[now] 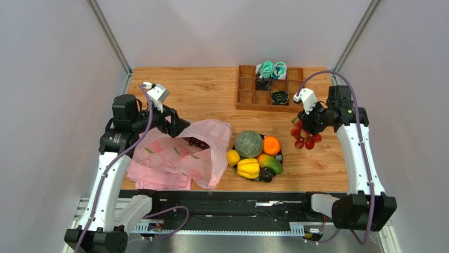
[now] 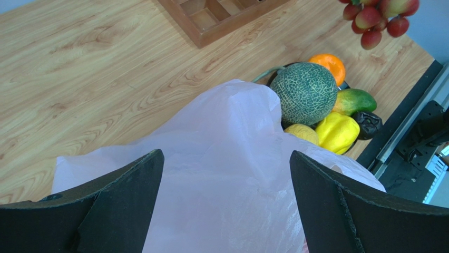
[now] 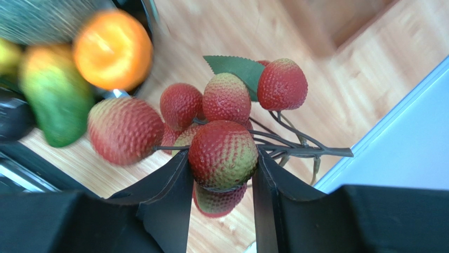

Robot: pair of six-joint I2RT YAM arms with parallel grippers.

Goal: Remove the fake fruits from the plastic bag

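Observation:
The pink plastic bag (image 1: 179, 155) lies at the left with its mouth toward the middle; dark grapes (image 1: 197, 142) show inside it. My left gripper (image 1: 182, 126) (image 2: 225, 153) hangs open just above the bag (image 2: 221, 195), nothing between its fingers. On a dark plate (image 1: 280, 156) sit a netted melon (image 1: 249, 144), orange (image 1: 271, 145), lemon (image 1: 233, 157), yellow lobed piece (image 1: 249, 168) and a green fruit (image 1: 273, 165). My right gripper (image 1: 305, 126) (image 3: 222, 158) is shut on one berry of a bunch of red berries (image 1: 304, 138) (image 3: 226, 100), held above the table right of the plate.
A wooden compartment tray (image 1: 246, 98) with teal and black items stands at the back. A folded pink cloth (image 1: 158, 181) lies under the bag. A dark purple item (image 1: 266, 175) sits at the plate's front. The table's right edge and the wall are close to the right arm.

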